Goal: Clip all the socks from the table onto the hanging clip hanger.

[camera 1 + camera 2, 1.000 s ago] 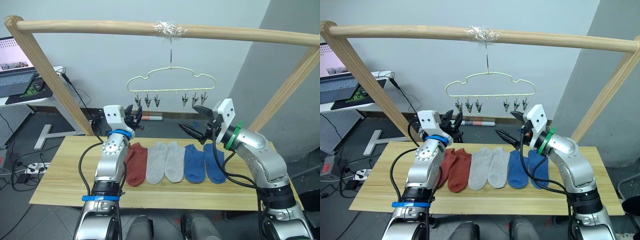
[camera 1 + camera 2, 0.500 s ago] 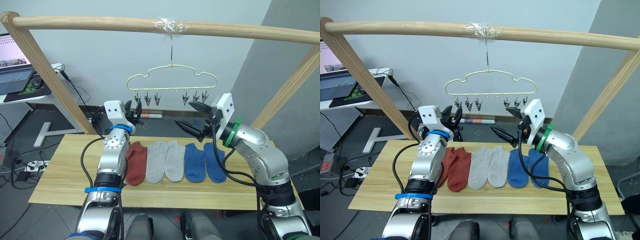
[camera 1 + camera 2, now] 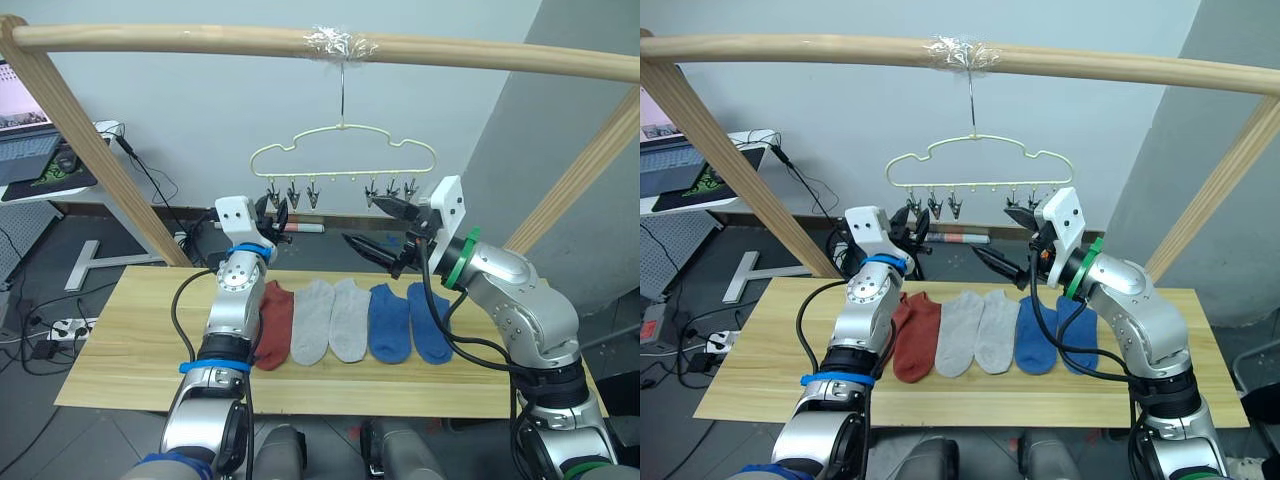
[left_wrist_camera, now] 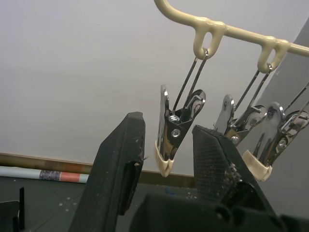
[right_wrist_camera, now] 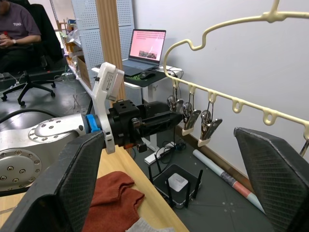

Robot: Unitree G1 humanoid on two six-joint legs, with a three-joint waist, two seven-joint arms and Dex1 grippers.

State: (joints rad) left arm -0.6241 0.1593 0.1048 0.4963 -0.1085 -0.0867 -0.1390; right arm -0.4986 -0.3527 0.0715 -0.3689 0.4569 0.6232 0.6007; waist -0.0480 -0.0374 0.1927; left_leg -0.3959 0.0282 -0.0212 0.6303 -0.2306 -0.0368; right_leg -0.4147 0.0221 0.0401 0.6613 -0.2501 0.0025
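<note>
Left gripper (image 4: 164,145), fingers apart, is bracketing the pale cream wire clip hanger's (image 3: 343,157) nine-o'clock end dark metal clip (image 4: 175,130) to squeeze it; right gripper (image 3: 377,230) is gaping empty; knit ankle socks (image 3: 340,320) are lying on the light wood plank table (image 3: 120,350).

Both arms are silver-grey metal with rounded joint housings, black cables looping along them and a white block at each wrist. The left pincer (image 3: 272,215) follows a blue wrist ring, the right pincer (image 3: 384,230) a green one; the fingers (image 4: 118,174) are black and textured.

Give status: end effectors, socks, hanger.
Left end effector open around end clip. Right end effector open, empty. Socks on table. Hanger bare.
</note>
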